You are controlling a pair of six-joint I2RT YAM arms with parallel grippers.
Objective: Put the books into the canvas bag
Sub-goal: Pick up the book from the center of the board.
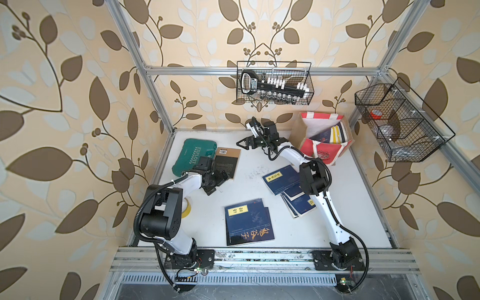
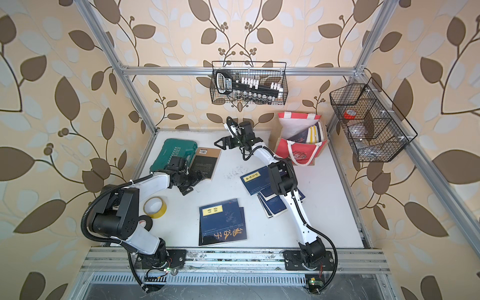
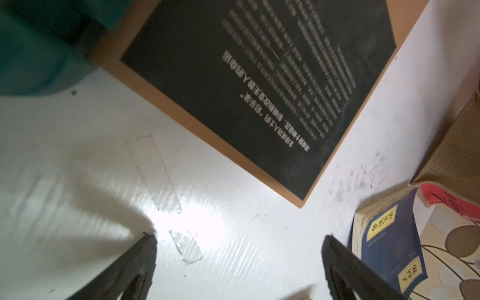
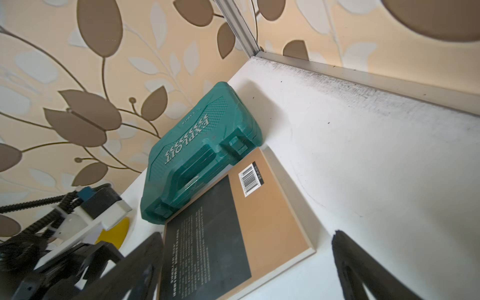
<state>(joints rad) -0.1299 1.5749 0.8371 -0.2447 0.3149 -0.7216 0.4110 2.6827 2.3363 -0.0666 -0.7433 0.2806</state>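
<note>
Left claw (image 3: 239,241) wide apart, empty, above tabletop (image 3: 78,155) beside the black book (image 3: 259,91). Right claw (image 4: 248,236) agape, gripping nothing, near that book's barcode end. From the left wrist, only a corner of the canvas bag (image 3: 454,155); in both top views, its inside, books (image 1: 335,135) upright there, navy books (image 1: 246,220) flat on the tabletop.

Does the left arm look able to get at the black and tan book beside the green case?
Probably yes. The left gripper is open and empty close to the black and tan book, only bare table between. The green tool case borders the book's far side, not the approach.
</note>
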